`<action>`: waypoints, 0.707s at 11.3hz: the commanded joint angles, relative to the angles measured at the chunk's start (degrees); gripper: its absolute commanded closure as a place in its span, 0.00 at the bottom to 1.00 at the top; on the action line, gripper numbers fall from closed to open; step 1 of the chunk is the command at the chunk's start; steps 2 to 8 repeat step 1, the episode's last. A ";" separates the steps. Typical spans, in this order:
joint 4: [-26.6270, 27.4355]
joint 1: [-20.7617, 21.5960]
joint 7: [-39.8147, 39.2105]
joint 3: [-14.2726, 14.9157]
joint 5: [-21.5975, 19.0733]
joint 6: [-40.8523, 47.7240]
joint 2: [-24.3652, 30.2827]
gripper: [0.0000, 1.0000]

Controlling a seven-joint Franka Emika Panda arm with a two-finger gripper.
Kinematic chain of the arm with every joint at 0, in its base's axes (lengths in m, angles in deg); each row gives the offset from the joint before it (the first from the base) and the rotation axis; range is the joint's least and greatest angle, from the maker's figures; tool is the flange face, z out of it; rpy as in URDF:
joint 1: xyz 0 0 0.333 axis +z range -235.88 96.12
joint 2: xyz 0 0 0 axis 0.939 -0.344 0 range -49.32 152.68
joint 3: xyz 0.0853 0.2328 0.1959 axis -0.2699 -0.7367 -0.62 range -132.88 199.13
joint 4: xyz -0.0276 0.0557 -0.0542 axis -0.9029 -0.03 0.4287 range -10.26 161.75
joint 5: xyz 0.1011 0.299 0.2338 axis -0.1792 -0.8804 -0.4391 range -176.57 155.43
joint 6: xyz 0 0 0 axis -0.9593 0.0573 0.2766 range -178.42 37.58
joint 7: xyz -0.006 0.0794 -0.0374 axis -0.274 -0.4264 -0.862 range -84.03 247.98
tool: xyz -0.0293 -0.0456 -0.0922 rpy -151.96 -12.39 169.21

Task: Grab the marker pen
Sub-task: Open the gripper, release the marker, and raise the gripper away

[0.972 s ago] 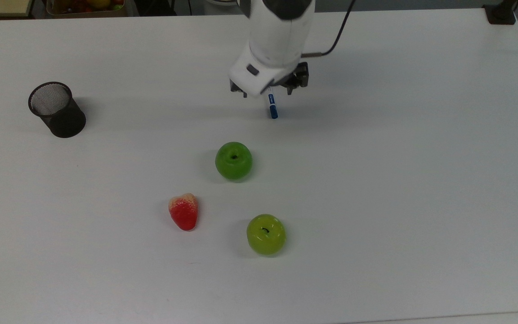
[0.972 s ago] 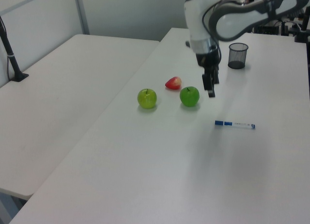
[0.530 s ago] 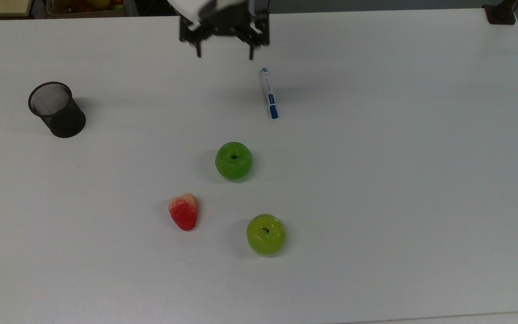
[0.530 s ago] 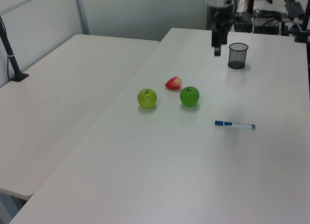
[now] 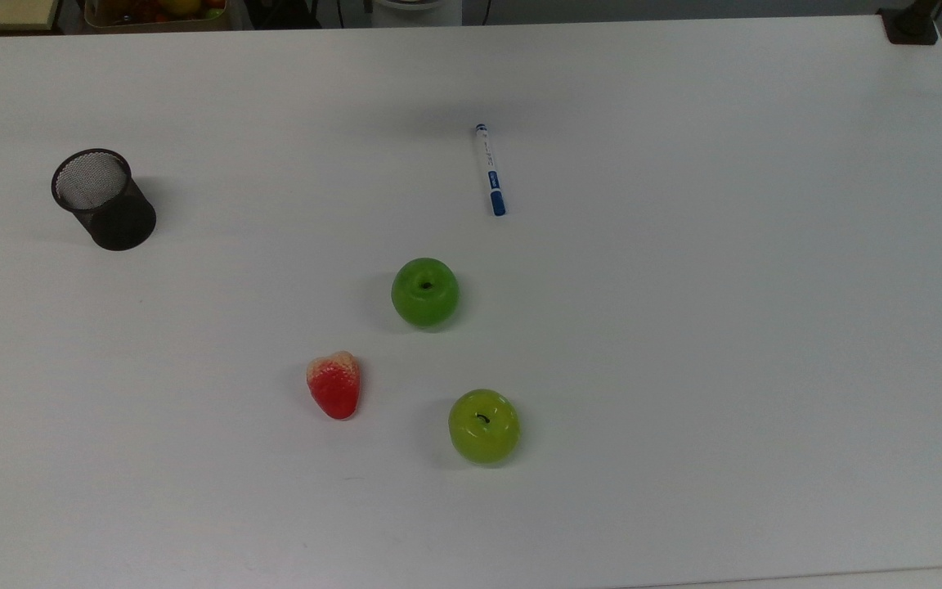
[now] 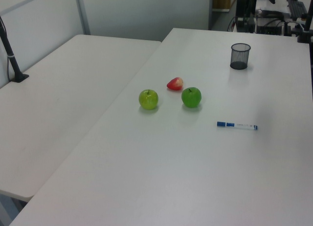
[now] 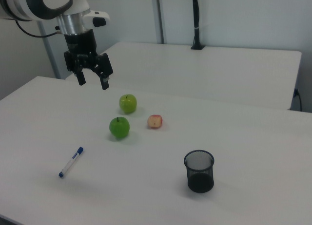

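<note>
Gripper: the gripper (image 7: 92,82) hangs in the air in the right view, its two black fingers (image 7: 104,83) spread apart with nothing between them, high above the far left part of the table (image 7: 146,186).
Pen: the marker pen (image 5: 489,169) lies flat on the table (image 5: 684,327) in the top view, toward the far edge and a little right of the middle, blue cap pointing at the near edge. In the left view the pen (image 6: 237,125) lies crosswise with the cap on the left view's left; in the right view the pen (image 7: 71,162) sits near the near left corner, well apart from the gripper.
Dark apple: a dark green apple (image 5: 425,292) stands near the table's middle in the top view, between the pen and the near edge.
Light apple: a lighter green apple (image 5: 484,426) stands closer to the near edge, just right of the dark one in the top view.
Strawberry: a red strawberry (image 5: 334,384) lies on its side, toward the top view's left of both apples.
Cup: a black mesh cup (image 5: 103,199) stands upright near the left edge in the top view, well apart from everything else.
</note>
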State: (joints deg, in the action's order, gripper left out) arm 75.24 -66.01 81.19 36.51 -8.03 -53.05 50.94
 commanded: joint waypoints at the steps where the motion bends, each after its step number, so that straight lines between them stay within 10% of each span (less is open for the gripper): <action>1: 1.82 0.26 -0.62 -0.31 0.09 0.86 1.36 0.00; 8: 1.82 0.26 -0.62 -0.31 0.09 0.86 1.36 0.00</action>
